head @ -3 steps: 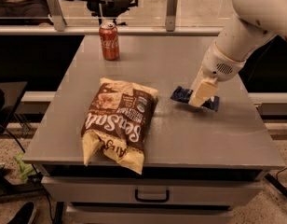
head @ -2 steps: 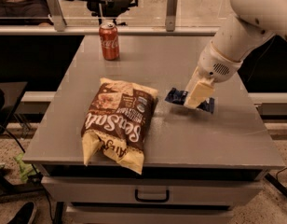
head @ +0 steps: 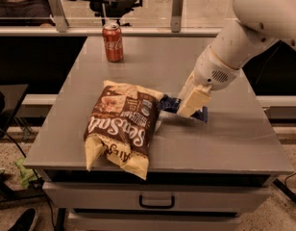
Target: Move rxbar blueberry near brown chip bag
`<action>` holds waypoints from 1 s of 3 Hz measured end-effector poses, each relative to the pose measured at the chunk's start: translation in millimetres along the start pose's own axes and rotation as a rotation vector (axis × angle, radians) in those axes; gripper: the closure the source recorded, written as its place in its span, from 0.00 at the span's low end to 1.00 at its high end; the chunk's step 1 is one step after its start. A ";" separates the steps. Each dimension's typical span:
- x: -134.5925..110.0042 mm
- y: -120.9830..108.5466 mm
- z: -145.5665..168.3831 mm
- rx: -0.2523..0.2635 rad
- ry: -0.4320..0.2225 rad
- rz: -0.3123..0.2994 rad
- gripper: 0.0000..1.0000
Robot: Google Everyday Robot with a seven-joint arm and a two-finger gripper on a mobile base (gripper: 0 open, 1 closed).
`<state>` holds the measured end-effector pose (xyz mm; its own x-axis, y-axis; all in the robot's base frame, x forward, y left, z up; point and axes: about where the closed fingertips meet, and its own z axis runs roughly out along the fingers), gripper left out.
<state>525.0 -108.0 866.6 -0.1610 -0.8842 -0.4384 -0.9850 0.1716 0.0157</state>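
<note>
The gripper [head: 187,112] is low over the middle of the grey surface [head: 234,138], reaching in from the right, its cream fingers [head: 194,100] opening over the rxbar blueberry [head: 169,104], whose dark blue ends stick out on either side of them. The bar's left end sits just beside the upper right edge of the brown chip bag [head: 120,129], which lies flat towards the front left of the surface. A red soda can [head: 113,42] stands upright at the back, well apart from both
</note>
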 end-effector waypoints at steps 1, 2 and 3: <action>-7.7 7.5 7.7 -0.016 -0.017 -0.025 0.35; -8.6 7.9 9.0 -0.017 -0.018 -0.027 0.12; -9.2 8.0 9.9 -0.018 -0.018 -0.028 0.00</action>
<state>519.2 -94.2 861.9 -0.1321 -0.8808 -0.4547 -0.9902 0.1385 0.0193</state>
